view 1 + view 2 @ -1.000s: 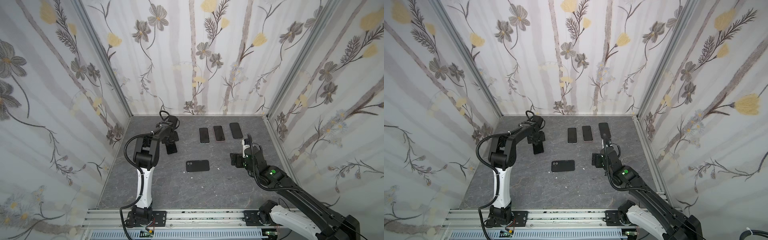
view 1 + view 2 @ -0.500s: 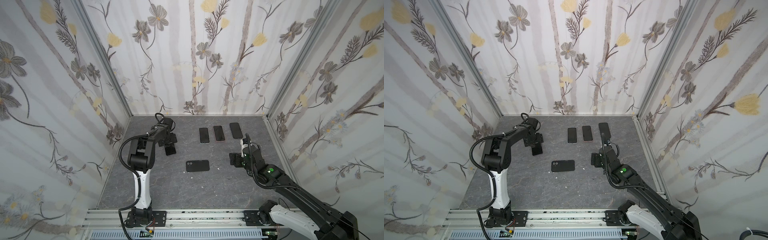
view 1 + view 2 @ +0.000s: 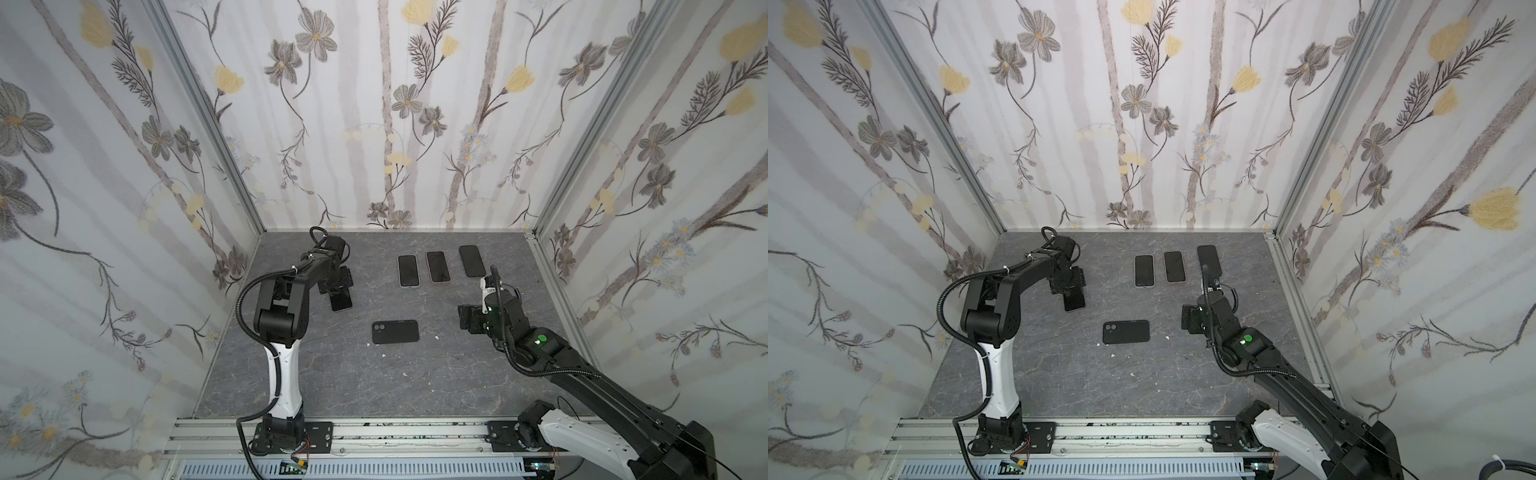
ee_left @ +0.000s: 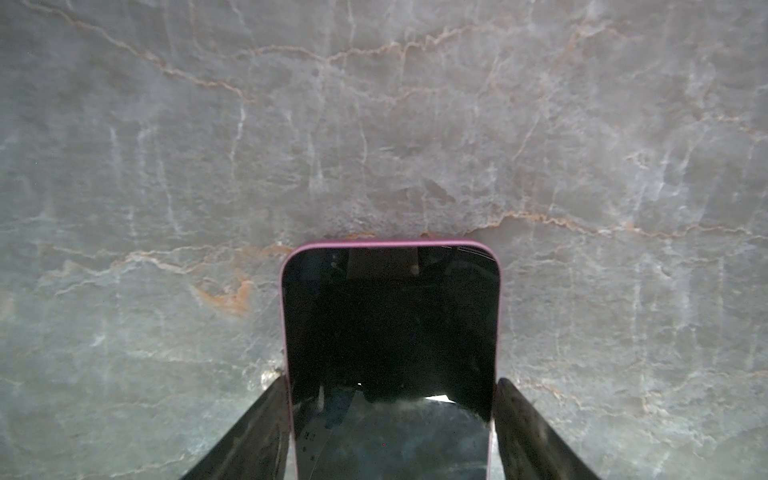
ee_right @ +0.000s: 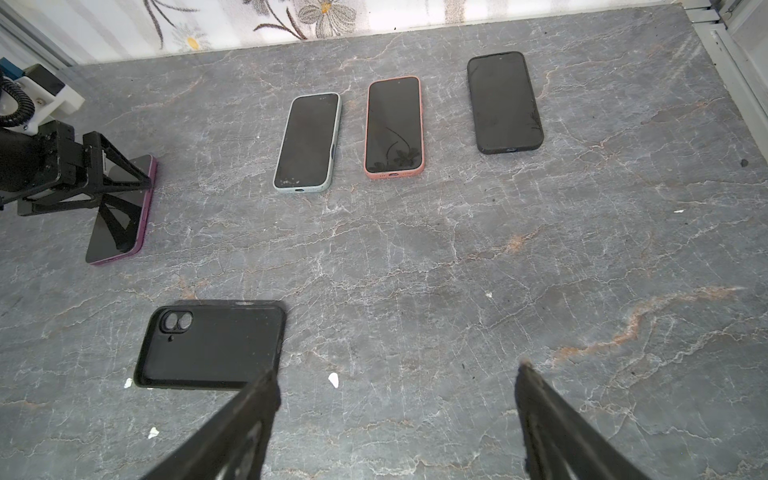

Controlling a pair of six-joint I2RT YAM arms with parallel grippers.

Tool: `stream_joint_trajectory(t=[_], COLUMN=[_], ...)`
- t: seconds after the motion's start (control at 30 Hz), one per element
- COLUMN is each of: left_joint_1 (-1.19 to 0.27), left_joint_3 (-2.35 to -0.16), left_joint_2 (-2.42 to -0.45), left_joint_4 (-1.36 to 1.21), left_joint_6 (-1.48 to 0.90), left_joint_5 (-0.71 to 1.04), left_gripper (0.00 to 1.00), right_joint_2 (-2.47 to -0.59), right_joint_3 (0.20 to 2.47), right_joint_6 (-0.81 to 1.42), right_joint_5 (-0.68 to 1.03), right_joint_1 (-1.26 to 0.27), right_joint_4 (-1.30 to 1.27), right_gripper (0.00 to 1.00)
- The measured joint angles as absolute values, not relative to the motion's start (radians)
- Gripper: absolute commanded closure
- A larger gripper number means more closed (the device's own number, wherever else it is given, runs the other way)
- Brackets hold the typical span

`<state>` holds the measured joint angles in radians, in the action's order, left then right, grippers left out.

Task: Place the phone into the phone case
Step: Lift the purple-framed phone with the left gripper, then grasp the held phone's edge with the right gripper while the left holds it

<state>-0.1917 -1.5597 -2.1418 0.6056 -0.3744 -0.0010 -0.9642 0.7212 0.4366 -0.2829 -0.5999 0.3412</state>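
Left gripper [image 4: 391, 380] is clamped across the purple phone [image 4: 390, 316], one finger against each long edge. The phone lies flat on the table [image 4: 374, 124], screen up. In a top view it's at about 10 o'clock from the black phone case [image 3: 395, 331], well apart. Right gripper [image 5: 397, 374] is spread wide and empty, hovering at the case's 3 o'clock.

Handling guess: the phone is stiff, fairly dense, with a slick glass face — so the side rails mid-length are the place to hold it, never the screen. The case looks light and rubbery, hollow side up, and it'll probably skate unless pinned by its rim.

No logos or text readable anywhere — dark screens, plain case, just a twin camera cutout.
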Motion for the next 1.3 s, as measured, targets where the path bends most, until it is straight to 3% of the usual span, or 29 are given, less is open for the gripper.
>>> stream_joint_trajectory(t=[0.47, 0.9, 1.3], left_joint_1=[-0.197, -0.195, -0.195], left_joint_3=[-1.584, -1.617, -1.717], left_joint_2=[-2.175, -2.193, -2.208], left_joint_4=[0.648, 0.682, 0.804], left_joint_6=[-0.314, -0.28, -0.281], left_joint_5=[-0.022, -0.013, -0.027], left_gripper=[0.25, 0.57, 0.6], right_joint_2=[-1.0, -1.002, -1.047], right_joint_3=[0.737, 0.738, 0.738], right_joint_6=[0.436, 0.436, 0.466], right_joint_5=[-0.268, -0.268, -0.233], right_joint_1=[-0.6, -0.6, -0.635], right_joint_4=[0.34, 0.34, 0.31], right_gripper=[0.13, 0.13, 0.15])
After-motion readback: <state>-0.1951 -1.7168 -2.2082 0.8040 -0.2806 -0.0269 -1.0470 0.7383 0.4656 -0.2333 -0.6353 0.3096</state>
